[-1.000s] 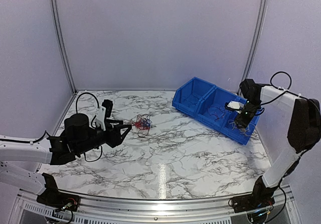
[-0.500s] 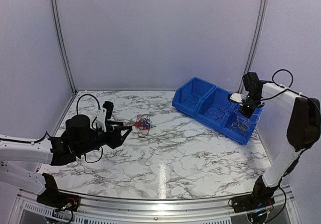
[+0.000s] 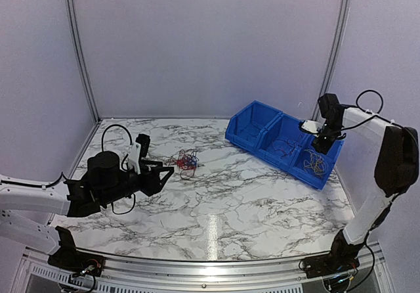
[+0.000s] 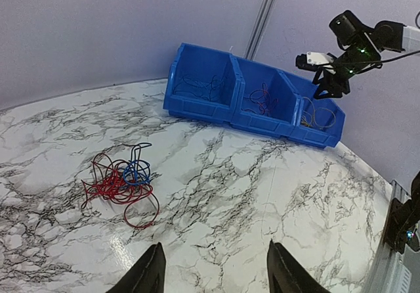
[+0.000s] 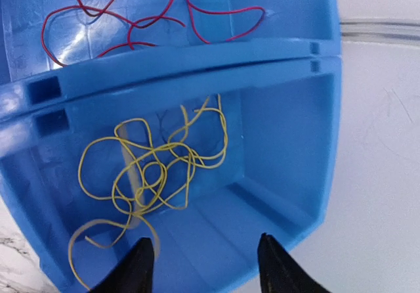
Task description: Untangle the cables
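Currently the left claw stands partly open and empty, well above the marble surface. The tangle of red and blue cables lies on that surface just ahead of it, untouched. The right claw has its fingers apart and holds nothing. It hangs above the end compartment of the blue bin, where loose yellow wires lie.

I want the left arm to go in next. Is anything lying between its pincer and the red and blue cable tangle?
Nothing visible. Only bare marble table lies between the open left pincer and the cable tangle; the blue bins stand well beyond it.
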You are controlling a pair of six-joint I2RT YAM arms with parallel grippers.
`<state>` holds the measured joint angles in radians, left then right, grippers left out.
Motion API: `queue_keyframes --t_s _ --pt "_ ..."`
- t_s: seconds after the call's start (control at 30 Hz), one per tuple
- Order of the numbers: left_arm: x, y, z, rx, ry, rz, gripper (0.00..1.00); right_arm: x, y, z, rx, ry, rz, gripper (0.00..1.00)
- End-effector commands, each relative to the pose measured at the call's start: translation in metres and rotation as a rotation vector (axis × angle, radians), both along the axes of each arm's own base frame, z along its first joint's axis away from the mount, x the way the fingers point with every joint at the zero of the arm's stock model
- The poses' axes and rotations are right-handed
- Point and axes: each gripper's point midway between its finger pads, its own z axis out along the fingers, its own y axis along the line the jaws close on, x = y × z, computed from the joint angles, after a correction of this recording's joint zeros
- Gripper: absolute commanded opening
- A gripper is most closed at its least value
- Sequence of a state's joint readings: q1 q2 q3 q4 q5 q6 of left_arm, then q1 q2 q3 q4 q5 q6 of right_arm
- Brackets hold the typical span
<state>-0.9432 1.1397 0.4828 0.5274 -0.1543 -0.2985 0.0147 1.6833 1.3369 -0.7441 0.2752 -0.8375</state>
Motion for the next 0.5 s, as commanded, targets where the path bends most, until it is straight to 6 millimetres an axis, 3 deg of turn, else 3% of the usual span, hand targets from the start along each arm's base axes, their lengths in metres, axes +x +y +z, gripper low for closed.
queue_keyframes --t_s 0.0,0.1,0.17,0.33,0.47 --pt "0.007 -0.003 0.004 -0.004 -0.023 0.025 0.55 -0.011 0.008 0.072 0.05 -0.139 0.0 0.6" --pt "0.019 -0.005 -0.006 0.042 0.004 0.073 0.56 -0.023 0.024 0.085 0.105 -0.156 0.03 0.64" --pt "0.03 -0.009 -0.016 0.08 0.034 0.108 0.56 -0.028 0.05 0.089 0.2 -0.159 0.078 0.65" --pt "0.066 -0.02 -0.037 0.118 0.166 0.17 0.52 -0.052 0.168 0.1 0.674 -0.106 0.402 0.64" --pt "0.094 -0.026 -0.042 0.117 0.201 0.174 0.53 -0.054 0.24 0.105 0.849 -0.096 0.59 0.61"
